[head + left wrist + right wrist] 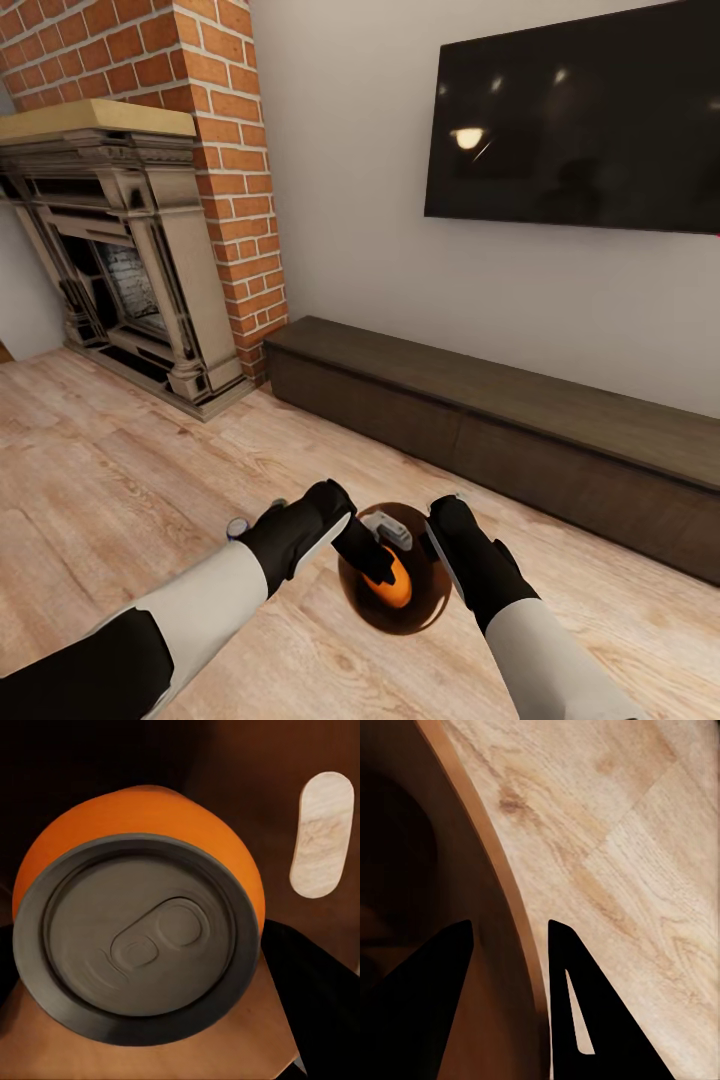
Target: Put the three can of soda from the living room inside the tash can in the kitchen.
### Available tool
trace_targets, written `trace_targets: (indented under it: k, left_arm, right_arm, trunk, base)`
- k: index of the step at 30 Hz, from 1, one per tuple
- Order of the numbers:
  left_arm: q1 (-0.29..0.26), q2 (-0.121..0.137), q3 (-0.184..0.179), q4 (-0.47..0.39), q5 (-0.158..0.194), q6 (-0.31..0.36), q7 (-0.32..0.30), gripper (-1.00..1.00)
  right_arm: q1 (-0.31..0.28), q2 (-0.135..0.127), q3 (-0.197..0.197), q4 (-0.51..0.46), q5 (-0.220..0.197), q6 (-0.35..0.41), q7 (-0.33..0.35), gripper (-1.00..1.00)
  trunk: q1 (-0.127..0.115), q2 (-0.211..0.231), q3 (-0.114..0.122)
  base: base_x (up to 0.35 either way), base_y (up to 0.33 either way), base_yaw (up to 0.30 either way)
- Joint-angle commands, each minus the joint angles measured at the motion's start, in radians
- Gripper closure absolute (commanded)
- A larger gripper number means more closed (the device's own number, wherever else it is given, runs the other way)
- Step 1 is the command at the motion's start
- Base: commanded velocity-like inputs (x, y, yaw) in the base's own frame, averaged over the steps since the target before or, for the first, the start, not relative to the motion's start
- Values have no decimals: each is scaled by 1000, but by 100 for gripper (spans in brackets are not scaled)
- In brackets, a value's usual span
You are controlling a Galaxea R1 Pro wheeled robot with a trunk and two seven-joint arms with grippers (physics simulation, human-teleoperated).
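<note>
The tash can [425, 612], brown inside, stands on the light wood floor of the living room in front of me. My right gripper [440, 540] is open around its rim [514, 907], which passes between the two black fingers [585, 997]. My left gripper [375, 565] reaches into the bin, shut on a bright orange can of soda [398, 585], whose grey top [139, 945] faces the left wrist camera. The bin's oval slot handle [321, 834] shows beside that can. The dark blue can [237, 527] stands on the floor by my left forearm.
A long low dark wood cabinet [520, 430] runs along the wall ahead under a black wall-mounted TV [580, 120]. The red brick fireplace [130, 260] fills the left corner. Light wood floor [120, 480] spreads between me and them.
</note>
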Motion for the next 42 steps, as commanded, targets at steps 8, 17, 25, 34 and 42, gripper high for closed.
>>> trace_targets:
  k: [8, 17, 25, 34, 42]
  left_arm:
    - [7, 0, 0, 8, -1, -1, 8, 100]
    - [8, 1, -3, 17, -3, -2, 17, -100]
    - [8, 3, -4, 18, -3, -6, 19, -100]
    - [9, 10, -7, 17, -2, -14, 17, -100]
    - [9, 29, -11, -20, 2, -77, -26, -100]
  right_arm:
    - [0, 1, 1, 0, -12, 0, 4, 100]
    - [0, 2, 1, 0, -11, 0, 4, 100]
    - [0, 2, 1, 0, -12, 0, 4, 100]
    - [0, 1, 1, 0, -12, 0, 4, 100]
    - [0, -2, 1, 0, -13, 0, 4, 100]
  trunk:
    - [0, 0, 0]
    - [0, 0, 0]
    - [0, 0, 0]
    - [0, 0, 0]
    - [0, 0, 0]
  base:
    - [0, 0, 0]
    - [0, 0, 0]
    - [0, 0, 0]
    - [0, 0, 0]
    - [0, 0, 0]
